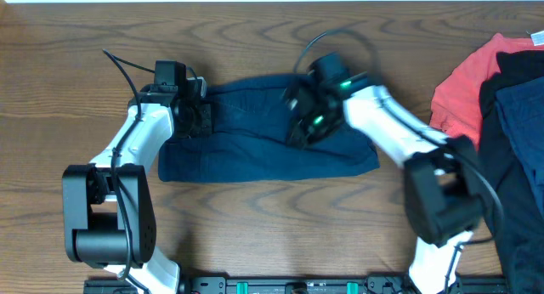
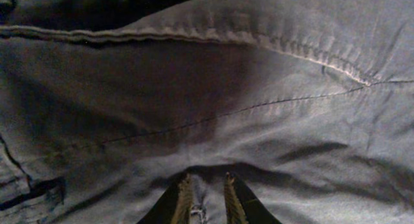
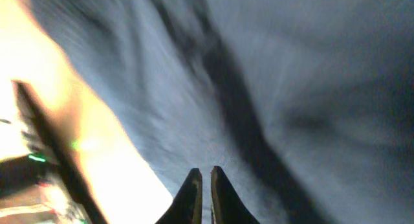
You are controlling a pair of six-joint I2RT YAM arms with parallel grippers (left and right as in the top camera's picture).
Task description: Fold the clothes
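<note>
Both nearly closed — left gripper (image 2: 207, 199) and right gripper (image 3: 206, 193) — only the left pinching the navy shorts (image 1: 255, 158).

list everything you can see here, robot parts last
shorts: one, dark navy, flat on the middle of the table
shirt: one, coral red, at the right edge
black garment: one, against the shirt, far right
table: one, brown wood grain
left arm: white and black; left gripper pinching the shorts near their left end
right arm: white and black; right gripper shut, over the middle of the shorts, its view blurred
</note>
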